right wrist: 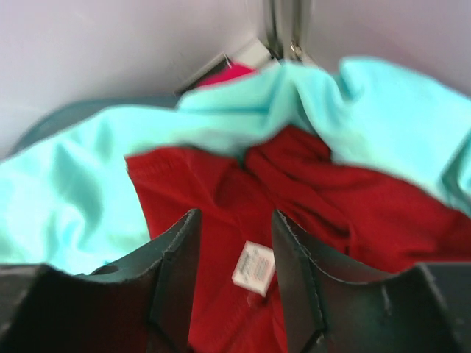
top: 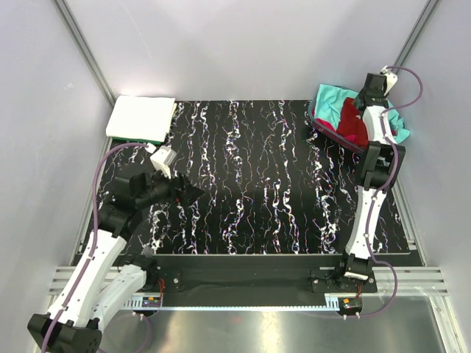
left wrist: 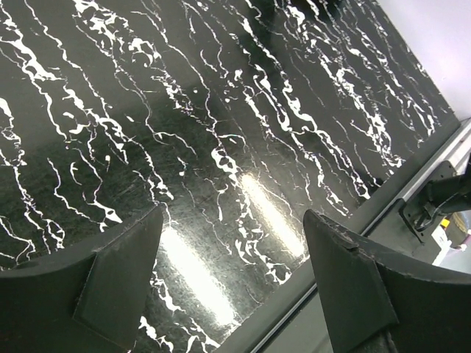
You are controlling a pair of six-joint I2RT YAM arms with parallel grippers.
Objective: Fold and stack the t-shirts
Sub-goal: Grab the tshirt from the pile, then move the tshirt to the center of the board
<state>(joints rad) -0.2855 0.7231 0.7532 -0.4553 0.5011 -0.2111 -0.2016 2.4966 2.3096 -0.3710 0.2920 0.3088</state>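
A crumpled dark red t-shirt lies on a turquoise t-shirt in a heap at the back right corner. My right gripper hangs over the red one, its jaws apart, with red cloth and a white label showing between them. At the back left a folded white t-shirt rests on a green one. My left gripper stands open over the black marbled mat, holding nothing.
The heap sits in a dark-rimmed holder against the right wall. A bit of pink cloth shows behind the turquoise one. The mat's front edge and a metal rail run just below my left gripper. Grey walls close in on three sides.
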